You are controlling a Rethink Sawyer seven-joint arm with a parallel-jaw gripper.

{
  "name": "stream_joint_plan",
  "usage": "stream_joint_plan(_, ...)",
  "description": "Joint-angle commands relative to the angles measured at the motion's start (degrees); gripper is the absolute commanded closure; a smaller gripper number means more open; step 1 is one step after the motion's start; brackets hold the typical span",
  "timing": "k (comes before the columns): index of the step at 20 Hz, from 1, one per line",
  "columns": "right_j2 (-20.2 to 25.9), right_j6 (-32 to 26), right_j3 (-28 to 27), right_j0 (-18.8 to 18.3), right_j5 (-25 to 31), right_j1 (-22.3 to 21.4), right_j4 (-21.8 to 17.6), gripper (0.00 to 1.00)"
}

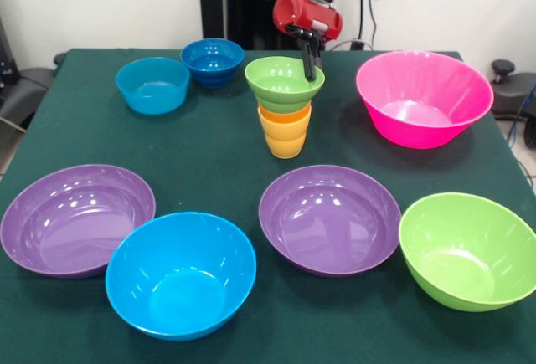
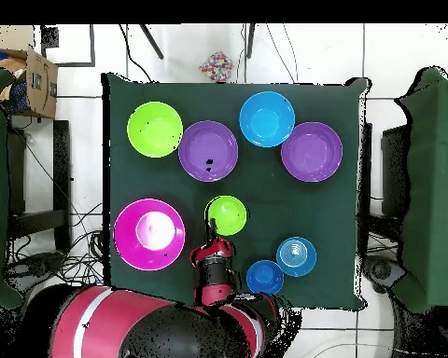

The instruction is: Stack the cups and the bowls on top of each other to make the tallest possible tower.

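Note:
The tower stands mid-table: an orange cup (image 1: 285,116) nested in a yellow-orange cup (image 1: 285,140), with the small green bowl (image 1: 280,79) (image 2: 227,215) seated on top. My gripper (image 1: 311,69) (image 2: 210,227) comes down at that bowl's back right rim in the front view and is shut on the rim. A small light blue bowl (image 1: 152,85) (image 2: 297,254) and a small dark blue bowl (image 1: 213,60) (image 2: 264,277) sit apart at the back left in the front view. The cups are hidden under the green bowl in the overhead view.
Large bowls ring the tower. In the front view a pink one (image 1: 424,96) is at the back right. Two purple ones (image 1: 77,217) (image 1: 329,217), a blue one (image 1: 180,274) and a green one (image 1: 469,249) line the front.

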Motion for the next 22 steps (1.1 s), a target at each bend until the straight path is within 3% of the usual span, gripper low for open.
stream_joint_plan(1,4.08,7.86,-2.77,0.59,3.49,0.73,3.60,1.00)
stream_joint_plan(12,4.27,8.16,-2.54,0.88,4.47,0.03,2.97,1.00)
stream_joint_plan(22,6.31,11.25,-2.35,0.13,10.08,-2.22,-0.93,1.00)
